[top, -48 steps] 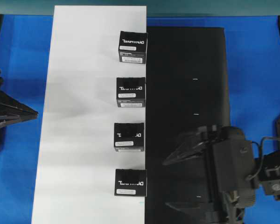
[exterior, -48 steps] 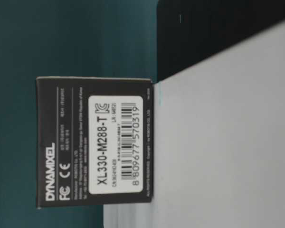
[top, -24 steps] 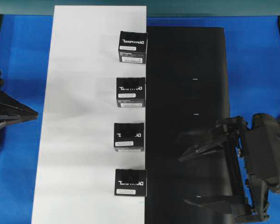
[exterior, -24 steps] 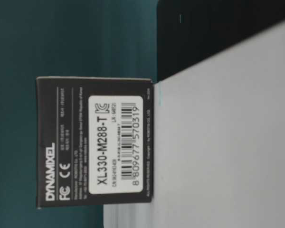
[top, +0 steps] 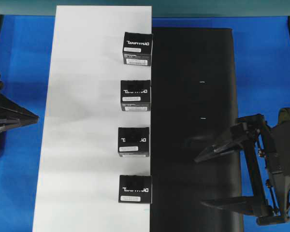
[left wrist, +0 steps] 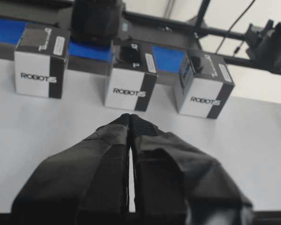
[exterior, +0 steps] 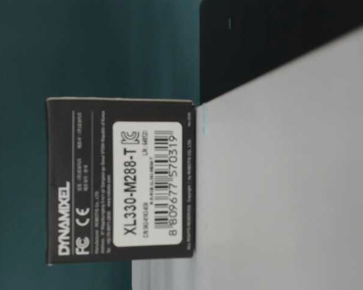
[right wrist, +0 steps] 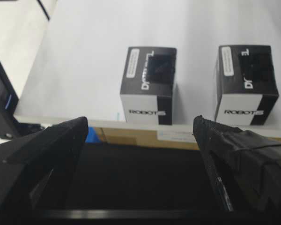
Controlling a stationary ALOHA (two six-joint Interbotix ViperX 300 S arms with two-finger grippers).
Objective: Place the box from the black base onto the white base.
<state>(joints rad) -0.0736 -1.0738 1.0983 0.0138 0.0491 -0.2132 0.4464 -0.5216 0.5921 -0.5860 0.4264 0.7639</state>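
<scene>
Several small black boxes stand in a row along the right edge of the white base (top: 87,121); the nearest is box (top: 135,188), with box (top: 133,141) above it. The black base (top: 193,63) carries no box. My right gripper (top: 199,182) hangs open and empty over the black base's lower right part, apart from the boxes. In the right wrist view the right gripper (right wrist: 140,123) faces two boxes (right wrist: 147,84) (right wrist: 246,84) across the black base (right wrist: 136,178). My left gripper (top: 36,117) is shut and empty at the white base's left edge; in its wrist view the left gripper (left wrist: 130,116) points at a box (left wrist: 131,75).
Blue table surface (top: 266,63) surrounds both bases. The table-level view is filled by one box (exterior: 121,181) at the corner of the white base (exterior: 290,181), with the black base (exterior: 278,42) behind. Dark frame parts line the table's far left and right edges.
My right gripper has drawn back to the right across the black base, away from the row of boxes, jaws still wide. The left arm and the boxes have not moved.
</scene>
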